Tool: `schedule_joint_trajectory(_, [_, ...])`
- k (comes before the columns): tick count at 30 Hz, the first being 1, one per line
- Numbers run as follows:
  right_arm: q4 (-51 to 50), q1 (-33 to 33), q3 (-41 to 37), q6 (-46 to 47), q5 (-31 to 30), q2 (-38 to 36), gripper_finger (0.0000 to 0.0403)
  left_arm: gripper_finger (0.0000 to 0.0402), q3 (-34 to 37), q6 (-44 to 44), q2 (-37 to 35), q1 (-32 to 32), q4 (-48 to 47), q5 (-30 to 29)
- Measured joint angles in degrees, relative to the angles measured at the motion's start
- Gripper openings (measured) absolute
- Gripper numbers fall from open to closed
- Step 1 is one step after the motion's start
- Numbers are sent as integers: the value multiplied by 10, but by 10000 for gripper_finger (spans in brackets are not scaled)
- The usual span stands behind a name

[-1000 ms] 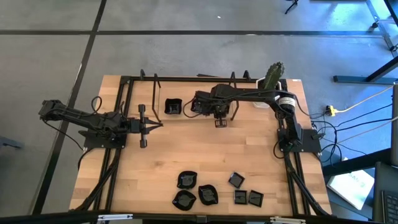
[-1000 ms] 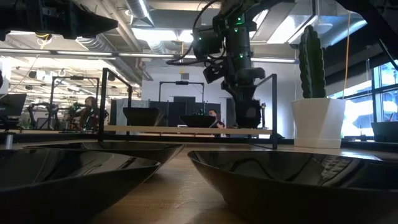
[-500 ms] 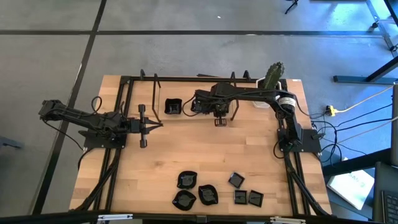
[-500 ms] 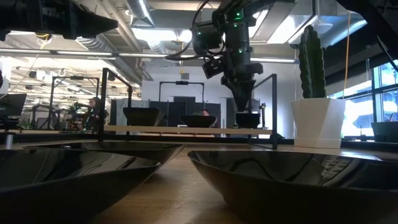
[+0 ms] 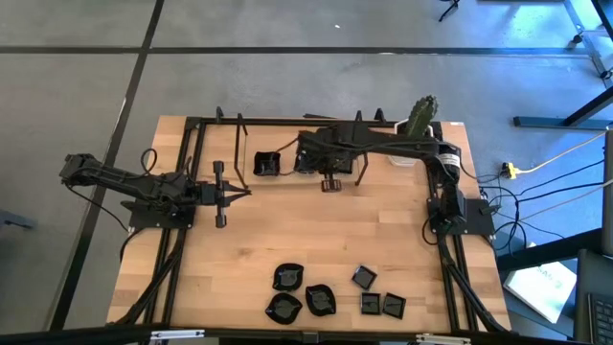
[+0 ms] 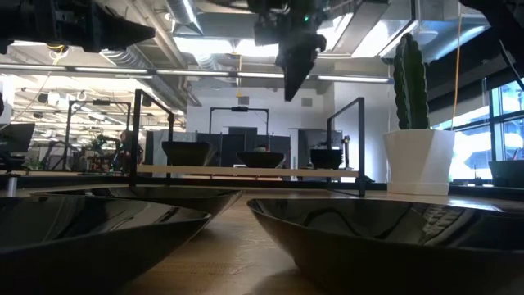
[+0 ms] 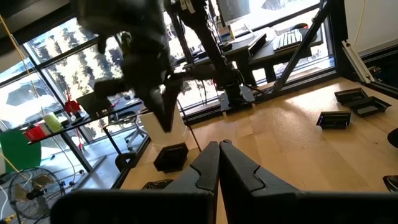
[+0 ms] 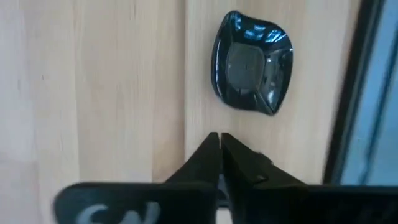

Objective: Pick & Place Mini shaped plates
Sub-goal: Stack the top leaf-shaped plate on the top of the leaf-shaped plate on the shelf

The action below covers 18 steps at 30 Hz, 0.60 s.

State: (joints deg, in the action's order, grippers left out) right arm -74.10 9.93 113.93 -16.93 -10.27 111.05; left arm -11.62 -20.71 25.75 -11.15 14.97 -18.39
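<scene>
Overhead, my right gripper (image 8: 219, 144) hung with fingers pressed together, holding nothing, above a wavy black mini plate (image 8: 252, 63) on the raised shelf, left of the cactus pot (image 6: 418, 160).

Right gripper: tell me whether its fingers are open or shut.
Shut and empty. In its wrist view the right gripper's two fingers meet at the tips, above a small black dish resting on the raised shelf.

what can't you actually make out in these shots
- High view: the shape of each mini plate in the near cluster, too small; a far-side plate partly hidden under the right arm.
- Low view: the table behind two close plates that block it.
- Right wrist view: the rest of the table beyond the one plate, cut off by the edges.
</scene>
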Motion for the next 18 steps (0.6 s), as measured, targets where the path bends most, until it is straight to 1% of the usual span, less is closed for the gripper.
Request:
schedule_joint_trajectory(2, [-16, -22, 0, 0, -27, -6, 7, 4, 0, 0, 0, 0, -2, 0])
schedule_joint_trajectory(4, [-28, -48, -9, 0, -45, -13, 7, 5, 0, 0, 0, 0, -2, 0])
schedule_joint_trajectory(9, [-36, -113, -48, -4, -16, -49, 4, 8, 0, -3, 0, 0, -2, 0])
schedule_joint_trajectory(11, [-35, -133, -81, -5, -23, -71, 3, 7, 0, -13, 0, 0, -2, 0])
schedule_joint_trajectory(13, [-34, -145, -119, 15, -37, -93, 3, 6, 0, -15, 0, 0, -2, 0])
schedule_joint_trajectory(16, [-26, -155, -192, 60, -75, -132, 2, 4, 0, -7, 0, 0, -2, 0])
schedule_joint_trajectory(18, [1, -162, -250, 79, -86, -167, 2, 4, 0, 0, 0, 0, -2, 0])
